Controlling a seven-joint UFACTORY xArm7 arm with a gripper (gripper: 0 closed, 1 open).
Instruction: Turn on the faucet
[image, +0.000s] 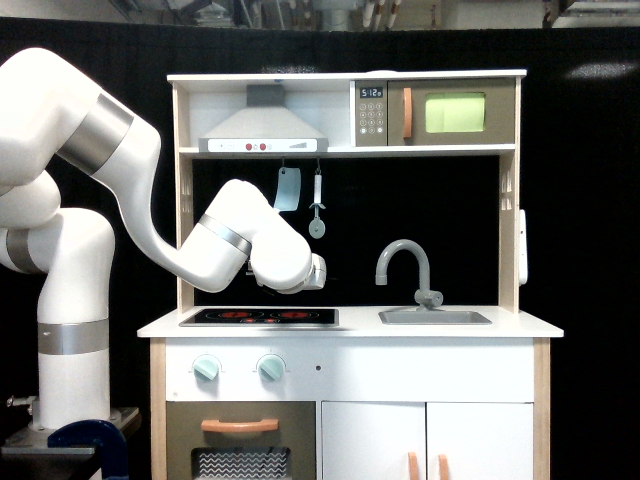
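Note:
The grey faucet (404, 260) rises in an arch behind the sink (435, 317) on the toy kitchen's counter, with its small lever (431, 297) at the base on the exterior view's right. My gripper (316, 272) hangs low over the stovetop (260, 317), to the exterior view's left of the faucet and apart from it. Only its white end pokes out from behind the wrist. The fingers are hidden, so whether they are open or shut does not show.
A spatula (287, 188) and a pizza cutter (317, 212) hang from the shelf above the stove. Wooden side posts (509, 230) and the range hood (263, 130) frame the counter space. Two mint knobs (238, 367) sit on the front panel below.

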